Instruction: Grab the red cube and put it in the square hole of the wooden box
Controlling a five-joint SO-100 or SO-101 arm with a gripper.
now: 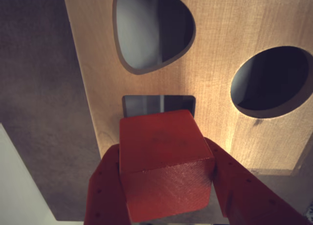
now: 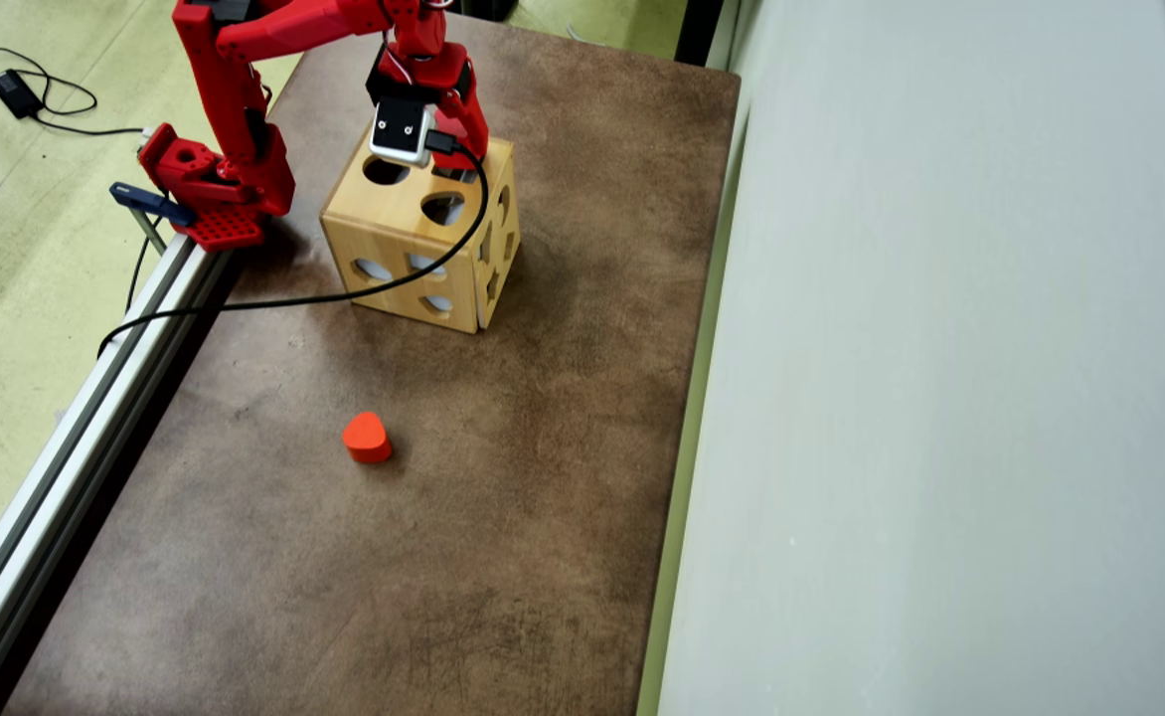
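wrist view: gripper [image 1: 168,195] fingers [image 1: 105,186] clamped on red cube [image 1: 164,161], lower centre, overlapping square hole [image 1: 156,103] in wooden box [image 1: 220,107].

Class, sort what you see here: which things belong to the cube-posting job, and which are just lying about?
Part of the job:
- red cube, held in the claw
- square hole
- wooden box

Lying about:
- orange-red heart-like block on the brown table
- round cutout
- black cable

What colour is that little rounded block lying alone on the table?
Orange-red. The block shows best in the overhead view, on the brown table.
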